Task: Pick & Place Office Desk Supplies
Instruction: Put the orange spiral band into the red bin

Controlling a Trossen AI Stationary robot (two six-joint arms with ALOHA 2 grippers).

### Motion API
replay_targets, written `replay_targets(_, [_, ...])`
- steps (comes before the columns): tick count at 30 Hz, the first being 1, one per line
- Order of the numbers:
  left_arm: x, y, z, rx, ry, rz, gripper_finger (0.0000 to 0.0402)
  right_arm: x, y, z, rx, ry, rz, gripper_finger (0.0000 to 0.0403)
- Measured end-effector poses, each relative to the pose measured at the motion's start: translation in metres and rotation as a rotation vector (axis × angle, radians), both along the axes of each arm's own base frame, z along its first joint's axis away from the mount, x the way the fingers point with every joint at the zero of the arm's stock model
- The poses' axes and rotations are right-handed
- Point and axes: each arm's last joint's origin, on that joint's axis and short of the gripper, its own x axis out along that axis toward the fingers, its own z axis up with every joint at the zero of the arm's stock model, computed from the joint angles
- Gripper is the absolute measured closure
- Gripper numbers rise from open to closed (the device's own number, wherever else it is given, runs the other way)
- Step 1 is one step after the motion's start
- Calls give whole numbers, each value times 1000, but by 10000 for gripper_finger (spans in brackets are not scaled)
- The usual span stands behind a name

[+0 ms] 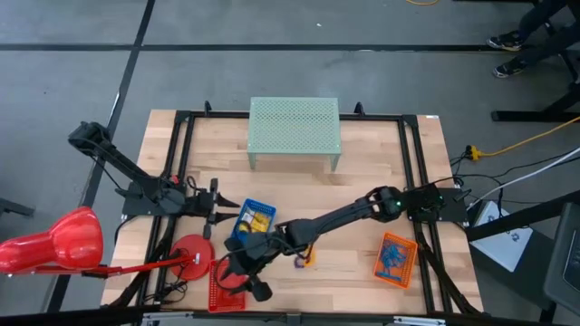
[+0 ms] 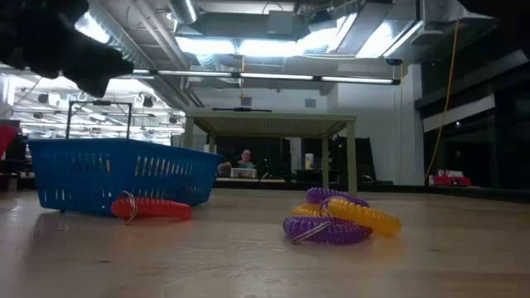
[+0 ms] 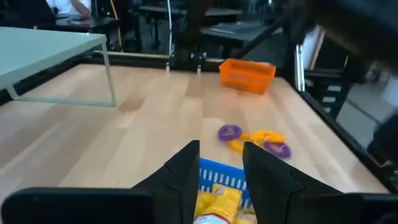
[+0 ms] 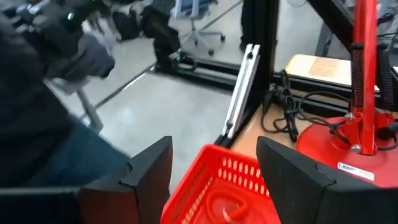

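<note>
My left gripper [image 1: 226, 213] [image 3: 221, 163] is open and empty, its fingers just above the blue mesh tray [image 1: 253, 222] [image 3: 219, 174], which holds yellow packets [image 3: 219, 202]. My right gripper [image 1: 243, 279] [image 4: 214, 152] reaches across the table and hangs open and empty above the red mesh tray [image 1: 224, 292] [image 4: 217, 183]; a red coil loop [image 4: 224, 205] lies in that tray. Purple and yellow coil loops [image 1: 304, 260] [image 2: 339, 222] lie in a heap on the table. In the low view another red coil loop with a key ring [image 2: 153, 209] lies on the table in front of the blue tray [image 2: 116, 170].
The red desk lamp's base [image 1: 191, 251] [image 4: 348, 146] stands beside the red tray, its head [image 1: 54, 240] off the table's left edge. An orange mesh tray [image 1: 396, 258] with blue loops sits at the near right. A green mesh shelf [image 1: 294, 131] stands at the far middle.
</note>
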Motion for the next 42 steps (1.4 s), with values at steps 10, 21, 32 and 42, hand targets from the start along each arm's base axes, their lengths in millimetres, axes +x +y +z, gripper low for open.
replay_targets(10, [38, 0, 21, 48, 81, -65, 297, -23, -8, 46, -81, 39, 69, 167])
replay_targets(21, [101, 1, 26, 78, 75, -196, 295, -69, -5, 118, -239, -55, 106, 167])
replay_targets(32, [170, 7, 8, 52, 128, -302, 299, -156, -25, 125, -179, -266, -127, 167])
replay_targets(42, [227, -1, -25, 90, 380, -380, 299, -241, -73, 102, -7, -415, -271, 167])
